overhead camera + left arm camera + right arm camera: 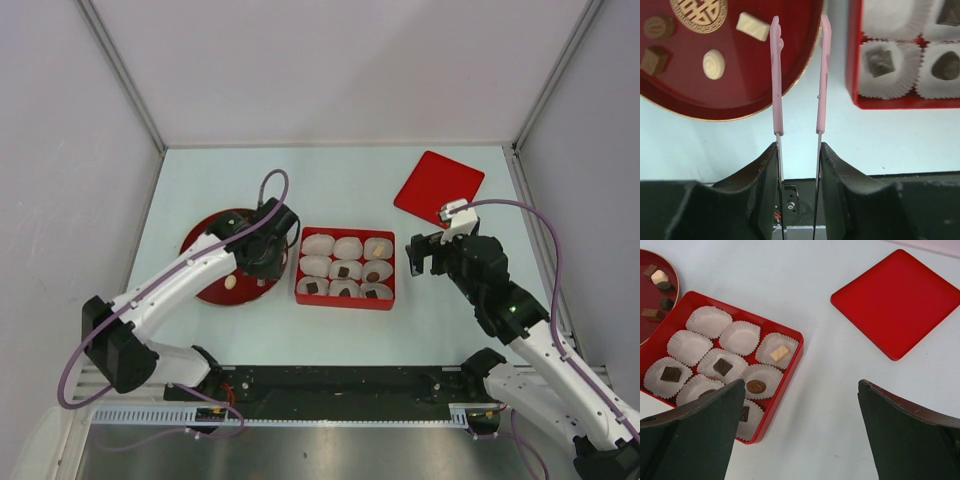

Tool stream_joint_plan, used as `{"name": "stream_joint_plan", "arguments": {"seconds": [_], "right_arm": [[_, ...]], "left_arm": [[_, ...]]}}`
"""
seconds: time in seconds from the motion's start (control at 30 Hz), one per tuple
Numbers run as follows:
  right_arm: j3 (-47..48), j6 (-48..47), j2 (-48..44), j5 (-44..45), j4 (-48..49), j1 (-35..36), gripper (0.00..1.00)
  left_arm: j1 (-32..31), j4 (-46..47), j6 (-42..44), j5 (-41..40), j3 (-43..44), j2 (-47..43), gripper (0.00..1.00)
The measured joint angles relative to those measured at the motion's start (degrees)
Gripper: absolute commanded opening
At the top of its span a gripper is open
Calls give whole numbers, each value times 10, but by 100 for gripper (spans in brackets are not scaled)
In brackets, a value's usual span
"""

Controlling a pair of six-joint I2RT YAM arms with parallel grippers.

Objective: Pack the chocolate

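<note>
- Two grippers are nearest to the bases. The left gripper (798,148) pinches the thin metal arms of the pink-tipped tongs (776,75). The tong arms stand apart with nothing between them.
- The right gripper (801,385) hangs over the table (815,300), just to the right of the box. Its fingers are spread wide and hold nothing.
- The tong tips reach over the right edge of the round red plate (685,107).
- Some chocolate (713,64) lies loose on this plate. The left wrist view shows two cream pieces and two brown ones.
- The red box (345,303) sits between the plate and the right gripper, with nine white paper cups (709,321) inside.
- Six cups hold one piece each: a tan cube (779,353) in the far right cup, and dark pieces in five nearer cups.
- Farthest away, a square red lid (897,302) lies flat, well apart from the box.
</note>
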Motion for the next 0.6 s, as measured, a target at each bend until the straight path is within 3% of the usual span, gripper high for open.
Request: {"name": "stream_joint_plan", "arguments": {"seconds": [0.6], "right_arm": [[0,0,0,-4,0,0,99]], "left_arm": [[98,63,-13,-6,-124,-23,41]]}}
